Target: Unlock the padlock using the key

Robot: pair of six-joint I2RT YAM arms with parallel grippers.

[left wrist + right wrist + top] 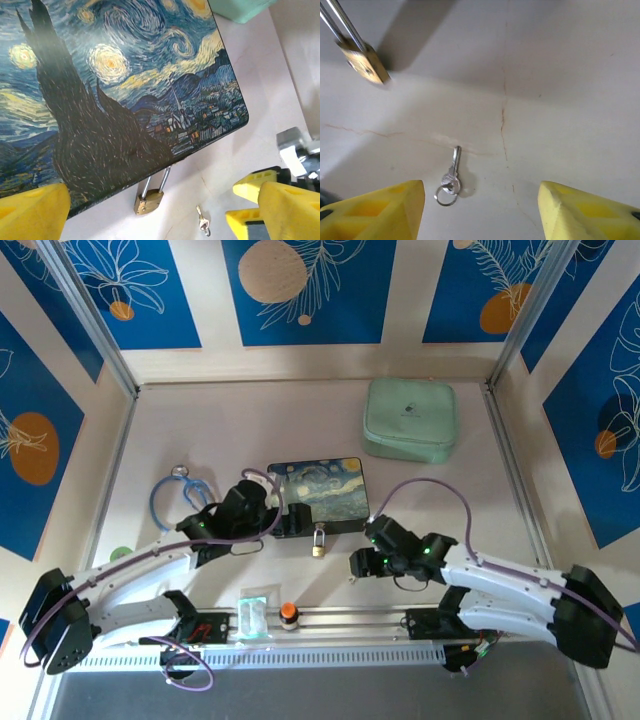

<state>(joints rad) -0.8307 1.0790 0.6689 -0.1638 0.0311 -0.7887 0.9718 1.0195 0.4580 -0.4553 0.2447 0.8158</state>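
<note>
The small brass padlock (318, 546) hangs by its silver shackle from the front edge of the painted box (318, 490), its body lying on the table. In the left wrist view the padlock (148, 201) sits between my left gripper's open yellow fingers (30, 210), close in front of them. The key (202, 223), on a small ring, lies on the table just right of the lock. My left gripper (289, 524) is at the box's front left. My right gripper (359, 563) is open and low over the key (451, 172), which lies near its left finger (375, 210). The padlock (365, 62) is beyond it.
A mint green zip case (409, 418) lies at the back right. A blue looped cable (170, 495) rests left of the box. An orange-capped bottle (288, 613) and a clear bag (253, 612) sit by the front rail. The right gripper's fingertips (254, 178) show close beside the key.
</note>
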